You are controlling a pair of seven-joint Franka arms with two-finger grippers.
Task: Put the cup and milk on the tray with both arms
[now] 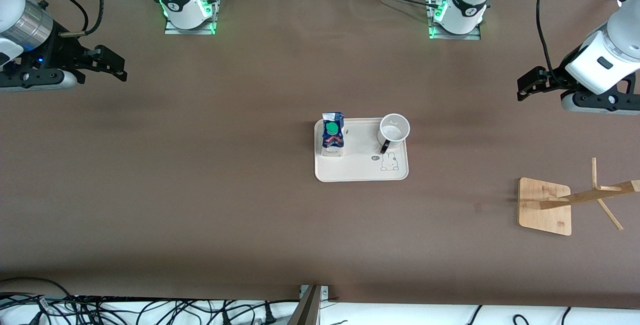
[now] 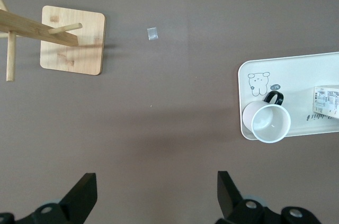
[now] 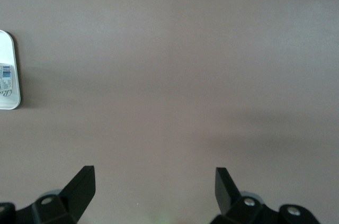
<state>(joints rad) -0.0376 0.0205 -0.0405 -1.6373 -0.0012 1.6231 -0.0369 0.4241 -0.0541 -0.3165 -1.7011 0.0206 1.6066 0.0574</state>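
While both the left gripper (image 1: 525, 85) and right gripper (image 1: 117, 67) hang spread and empty over bare surface (image 1: 200, 190), the stiff, breakable cup (image 1: 394, 129) and light, squashable milk (image 1: 333, 134) already stand on the tray (image 1: 362, 172), best taken by their sides.

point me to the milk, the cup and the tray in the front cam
milk (image 1: 332, 129): front view, on its green cap.
cup (image 1: 394, 128): front view, on the white inside of the mug.
tray (image 1: 360, 170): front view, on a bare part of its floor near the edge closest to the camera.

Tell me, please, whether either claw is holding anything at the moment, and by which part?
Nothing is held. The left claw and right claw are both open and empty over bare table.
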